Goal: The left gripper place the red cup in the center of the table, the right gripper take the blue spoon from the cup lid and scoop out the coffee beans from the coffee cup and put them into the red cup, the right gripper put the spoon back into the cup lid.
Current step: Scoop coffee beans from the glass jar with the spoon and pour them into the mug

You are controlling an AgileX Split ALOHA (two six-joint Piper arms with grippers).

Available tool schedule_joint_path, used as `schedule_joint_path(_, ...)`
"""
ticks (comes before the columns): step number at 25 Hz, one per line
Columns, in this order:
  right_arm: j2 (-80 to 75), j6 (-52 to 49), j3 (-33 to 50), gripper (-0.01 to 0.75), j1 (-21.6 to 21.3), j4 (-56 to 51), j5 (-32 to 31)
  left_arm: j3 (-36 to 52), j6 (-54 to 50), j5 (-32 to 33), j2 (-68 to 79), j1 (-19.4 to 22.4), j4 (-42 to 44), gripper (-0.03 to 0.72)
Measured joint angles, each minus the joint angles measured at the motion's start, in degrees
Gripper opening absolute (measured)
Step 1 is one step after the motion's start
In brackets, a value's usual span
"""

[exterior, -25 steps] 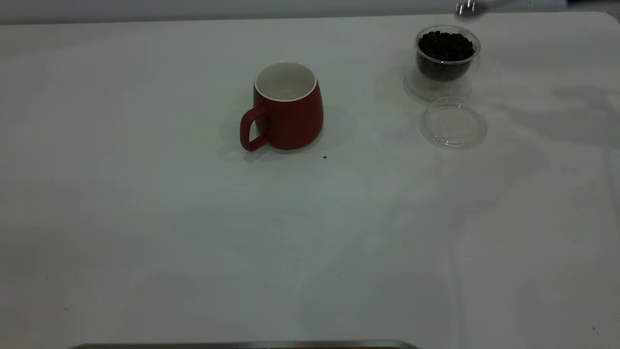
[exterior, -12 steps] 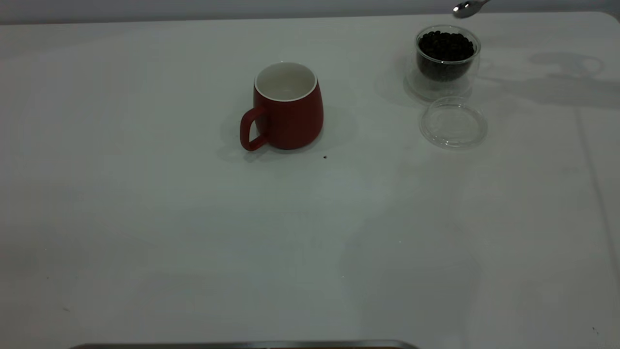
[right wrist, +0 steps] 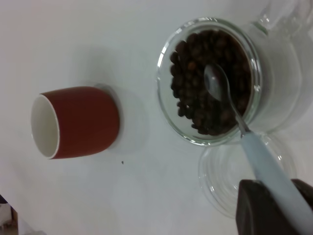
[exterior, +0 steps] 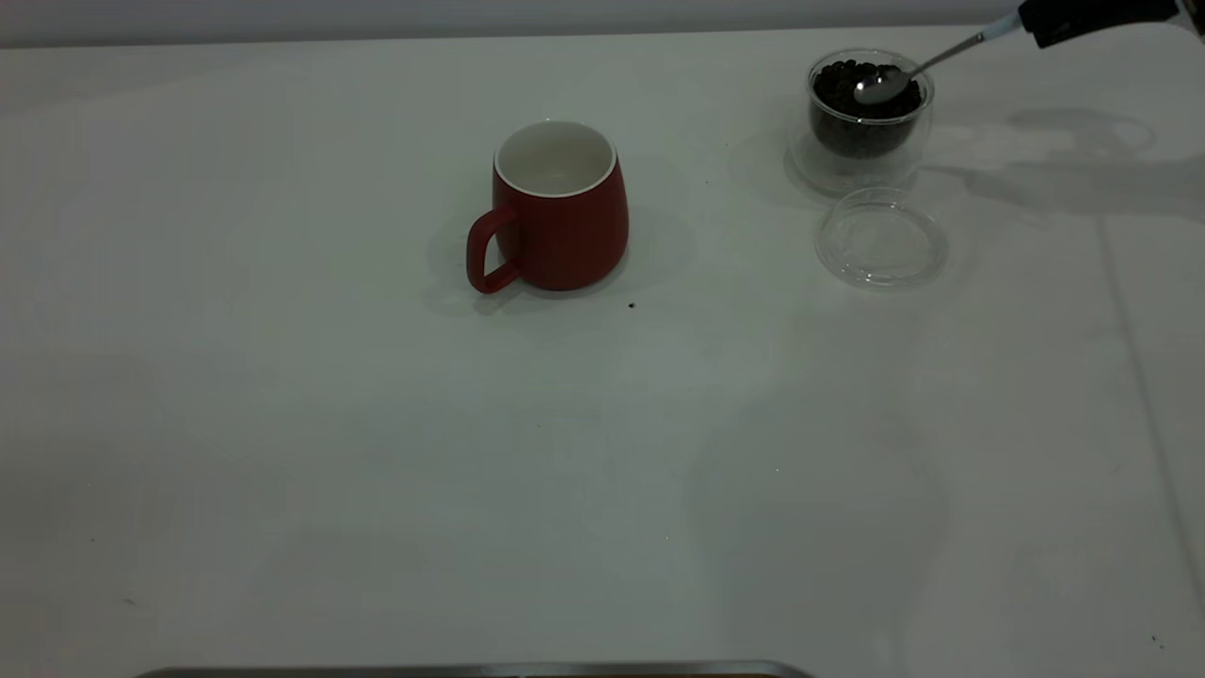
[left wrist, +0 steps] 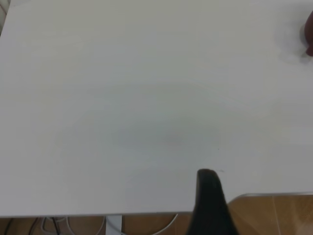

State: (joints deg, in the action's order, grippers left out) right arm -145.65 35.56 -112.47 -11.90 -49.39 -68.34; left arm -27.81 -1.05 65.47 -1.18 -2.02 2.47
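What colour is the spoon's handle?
Pale light blue handle on the metal teaspoon, clearest in the right wrist view.

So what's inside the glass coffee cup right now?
Coffee beans fill the coffee cup, with the blue spoon bowl at their surface, held by the right gripper. The bowl holds no beans yet.

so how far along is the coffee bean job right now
Done: the red cup stands upright mid-table, its white inside empty, and the cup lid lies bare. In hand: the right gripper holds the blue spoon, its bowl over the coffee beans in the coffee cup; no beans on it yet. Left: scoop, tip them into the red cup, return the spoon to the lid. The left gripper sits parked near the table's edge.
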Motion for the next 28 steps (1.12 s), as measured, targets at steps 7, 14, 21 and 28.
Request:
schedule_joint_path(7, -2.75, 0.0, -0.04, 0.114, 0.0, -0.64, -0.2, 0.0, 0.0, 0.0, 0.0, 0.0, 0.0, 0.587)
schedule_joint_path(14, -2.74, 0.0, -0.04, 0.114, 0.0, -1.23, -0.15, 0.0, 0.0, 0.0, 0.0, 0.0, 0.0, 0.587)
schedule_joint_path(21, -2.74, 0.23, -0.04, 0.114, 0.0, -2.75, -0.04, 0.0, 0.0, 0.0, 0.0, 0.0, 0.0, 0.587)
schedule_joint_path(28, -2.74, 0.23, -0.04, 0.114, -0.54, -2.99, 0.0, 0.0, 0.0, 0.0, 0.0, 0.0, 0.0, 0.587)
